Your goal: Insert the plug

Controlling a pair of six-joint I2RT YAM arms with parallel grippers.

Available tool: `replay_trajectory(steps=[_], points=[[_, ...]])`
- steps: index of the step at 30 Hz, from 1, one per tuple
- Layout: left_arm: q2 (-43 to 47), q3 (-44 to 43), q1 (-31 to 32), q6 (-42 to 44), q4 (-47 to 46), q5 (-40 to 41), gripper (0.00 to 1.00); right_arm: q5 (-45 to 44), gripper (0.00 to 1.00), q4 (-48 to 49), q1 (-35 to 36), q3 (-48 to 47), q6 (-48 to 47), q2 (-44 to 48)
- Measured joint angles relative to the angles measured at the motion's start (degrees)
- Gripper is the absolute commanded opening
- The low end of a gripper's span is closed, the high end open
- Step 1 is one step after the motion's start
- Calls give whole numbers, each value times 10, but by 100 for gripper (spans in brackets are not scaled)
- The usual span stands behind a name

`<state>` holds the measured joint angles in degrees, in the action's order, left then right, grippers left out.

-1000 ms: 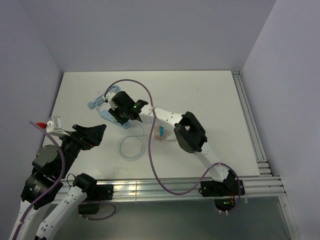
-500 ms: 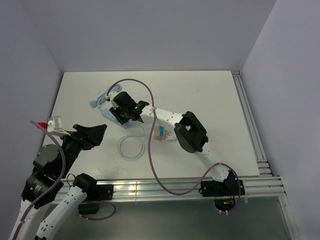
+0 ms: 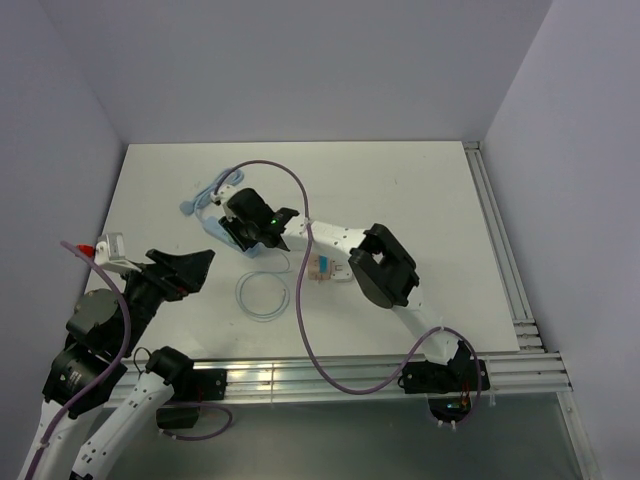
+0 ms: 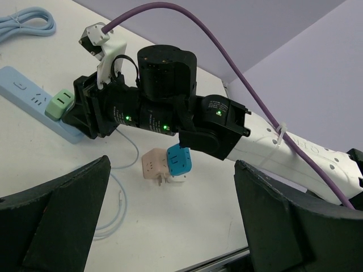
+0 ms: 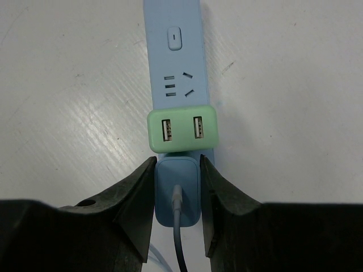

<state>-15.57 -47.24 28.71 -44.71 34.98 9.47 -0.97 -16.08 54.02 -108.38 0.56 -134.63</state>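
A light blue power strip (image 5: 178, 68) lies on the white table, also in the left wrist view (image 4: 22, 96) and the top view (image 3: 218, 230). A green USB adapter (image 5: 182, 129) sits in it. My right gripper (image 5: 177, 190) is shut on a blue plug (image 5: 177, 192) with a cable, held over the strip's socket just in front of the green adapter. My left gripper (image 4: 170, 226) is open and empty, raised at the near left (image 3: 185, 268).
A beige adapter (image 4: 154, 164) and a blue adapter (image 4: 179, 161) lie together mid-table. A coiled pale cable (image 3: 263, 296) lies in front of the strip. The strip's blue cord (image 4: 25, 25) is bundled at the far left. A purple cable (image 3: 300, 300) runs from the right arm.
The right gripper with the blue plug is still over the strip. The left arm has not moved.
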Motion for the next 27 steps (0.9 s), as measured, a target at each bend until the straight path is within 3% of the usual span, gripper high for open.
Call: replay_trajectory(steps=[7,14,18,19,20,21,22,23,27], points=[[6,0,0,-2,5,-4,96,-5,4,16,0,14,5,16],[14,0,0,-6,12,-1,97,-21,32,43,3,34,11,30],[14,0,0,-14,19,3,97,-26,42,42,4,35,18,33],[14,0,0,-16,21,5,97,-27,47,42,4,37,21,35],[14,1,0,-17,23,6,97,-27,65,37,4,37,28,36],[15,2,0,-20,24,7,97,-28,66,12,4,40,36,37],[16,3,0,-22,26,8,97,-28,74,-10,4,47,38,37],[18,5,0,-26,26,9,97,-31,97,-28,4,55,42,36],[23,11,0,-31,33,9,97,-25,98,-69,3,71,57,41]])
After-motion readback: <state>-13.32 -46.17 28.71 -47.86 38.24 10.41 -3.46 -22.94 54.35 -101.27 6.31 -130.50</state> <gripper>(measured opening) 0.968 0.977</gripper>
